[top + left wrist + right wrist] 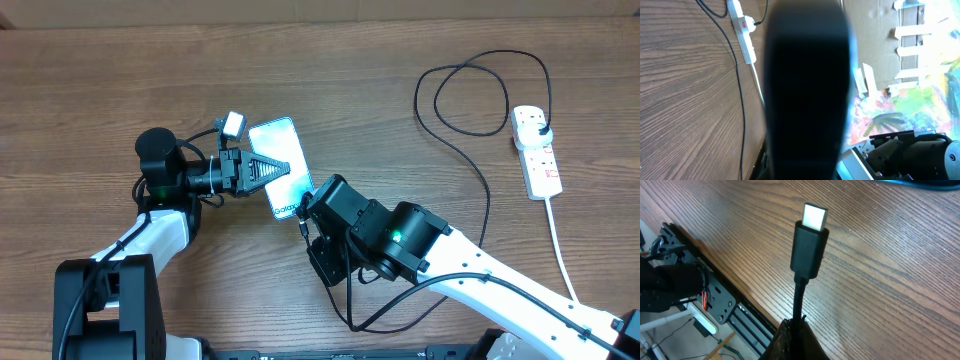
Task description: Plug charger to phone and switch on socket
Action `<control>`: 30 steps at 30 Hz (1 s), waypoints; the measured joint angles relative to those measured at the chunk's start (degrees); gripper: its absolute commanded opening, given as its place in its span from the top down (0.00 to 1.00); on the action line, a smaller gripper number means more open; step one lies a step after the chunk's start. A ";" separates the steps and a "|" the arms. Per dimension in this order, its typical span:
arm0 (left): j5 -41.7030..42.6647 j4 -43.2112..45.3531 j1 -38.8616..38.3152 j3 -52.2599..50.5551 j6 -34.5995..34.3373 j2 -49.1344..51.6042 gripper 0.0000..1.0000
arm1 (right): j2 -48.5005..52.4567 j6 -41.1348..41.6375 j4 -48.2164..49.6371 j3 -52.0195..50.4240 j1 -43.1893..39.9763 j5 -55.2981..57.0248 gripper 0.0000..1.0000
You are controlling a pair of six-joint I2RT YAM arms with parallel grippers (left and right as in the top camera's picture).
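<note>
The phone (272, 142), its light blue screen up, is held off the wooden table with my left gripper (280, 168) shut on it. In the left wrist view the phone (807, 85) is a dark blur filling the middle. My right gripper (304, 206) sits just below the phone's lower end, shut on the charger (488, 205) cable close behind its connector. The connector (810, 245) stands up out of the shut right gripper (796, 327), metal tip bare and free. The white socket (536, 150) lies at the far right with the charger's white plug (541, 126) in it.
The charger cable loops (470, 95) over the table left of the socket, whose thick white cord (562, 250) runs toward the front edge. The socket (742, 29) and cable (738, 80) also show in the left wrist view. A black rail (710, 287) lines the table's front edge.
</note>
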 measured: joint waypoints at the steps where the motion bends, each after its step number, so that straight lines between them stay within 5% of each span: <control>1: -0.04 0.00 0.00 0.00 0.00 0.00 0.96 | 0.11 -0.13 0.02 0.00 0.00 0.02 0.96; 30: -0.07 0.00 -0.63 0.00 5.75 0.00 0.96 | 1.66 -4.26 0.33 0.00 0.00 3.08 0.96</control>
